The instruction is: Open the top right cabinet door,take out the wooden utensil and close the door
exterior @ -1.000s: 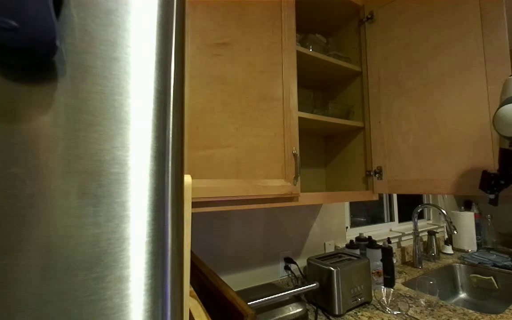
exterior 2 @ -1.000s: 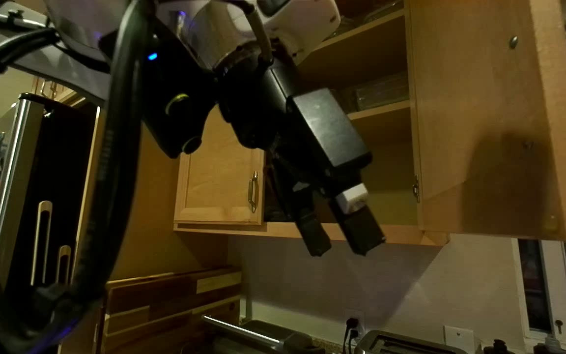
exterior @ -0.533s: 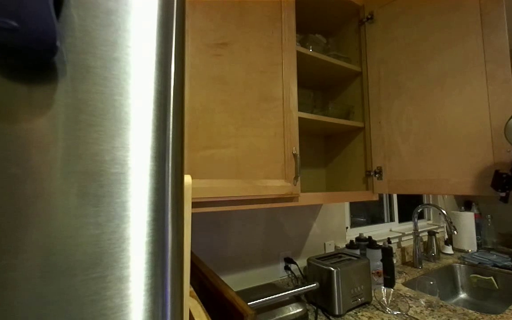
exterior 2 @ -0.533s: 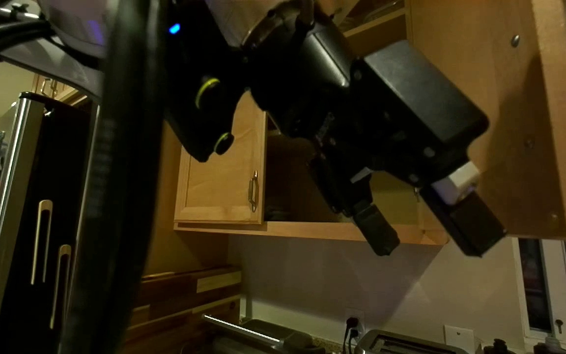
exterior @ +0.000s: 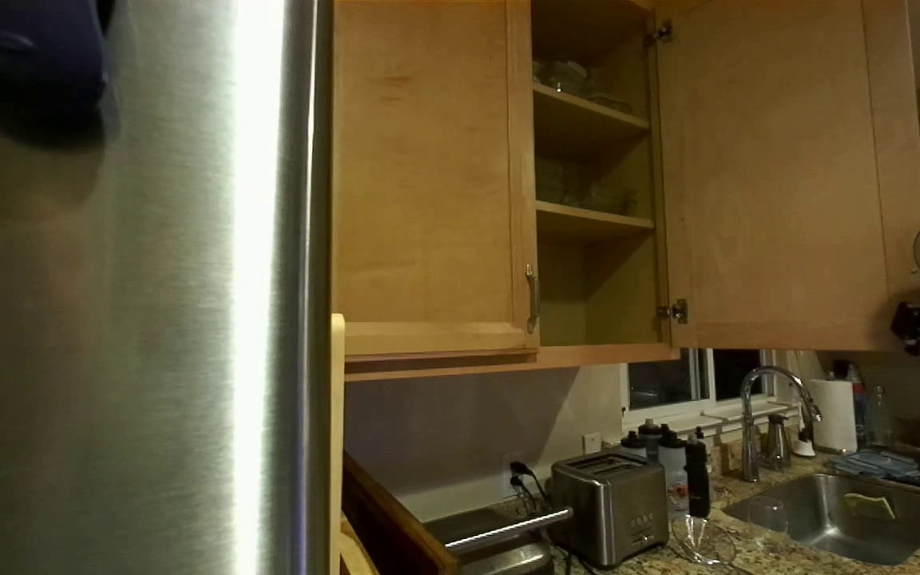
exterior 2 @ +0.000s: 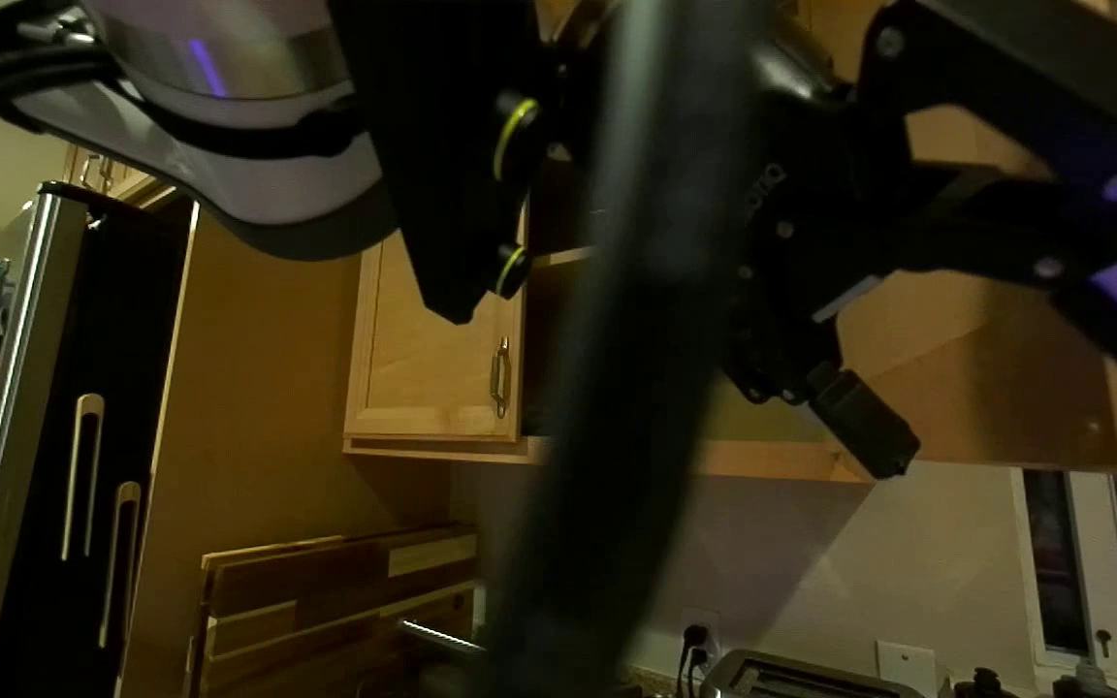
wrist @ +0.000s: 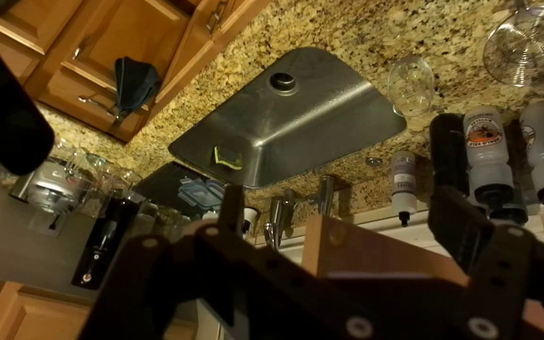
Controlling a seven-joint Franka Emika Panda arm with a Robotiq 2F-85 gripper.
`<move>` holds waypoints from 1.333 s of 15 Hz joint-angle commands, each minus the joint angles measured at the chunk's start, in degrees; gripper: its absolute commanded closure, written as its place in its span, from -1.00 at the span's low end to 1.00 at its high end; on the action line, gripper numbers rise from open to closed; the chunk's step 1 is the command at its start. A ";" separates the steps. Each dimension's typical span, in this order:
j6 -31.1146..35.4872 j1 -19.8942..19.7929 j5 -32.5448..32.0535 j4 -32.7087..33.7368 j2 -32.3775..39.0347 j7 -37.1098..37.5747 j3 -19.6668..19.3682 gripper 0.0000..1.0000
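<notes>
We record one wooden cabinet door, standing open on hinges at the right of the shelved upper cabinet; black fingers, set apart, the door's edge showing between them in the wrist view, contact indeterminable. Lower down: steel sink in granite countertop, toaster, water bottles just beside.

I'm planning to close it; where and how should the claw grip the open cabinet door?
Grip the door by its free edge, probably coming from opposite the hinges: it is flat and swung out, so the open claw could straddle that edge.
</notes>
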 commanded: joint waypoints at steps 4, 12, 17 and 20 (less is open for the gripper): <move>8.26 0.19 0.79 1.96 3.91 -8.98 0.02 -1.00; 12.67 3.86 1.36 1.82 3.33 -18.15 0.33 -1.00; 10.04 6.54 2.96 -2.90 -2.51 -22.88 1.50 -1.00; 8.19 6.37 2.66 -6.50 -7.45 -23.10 3.26 -1.00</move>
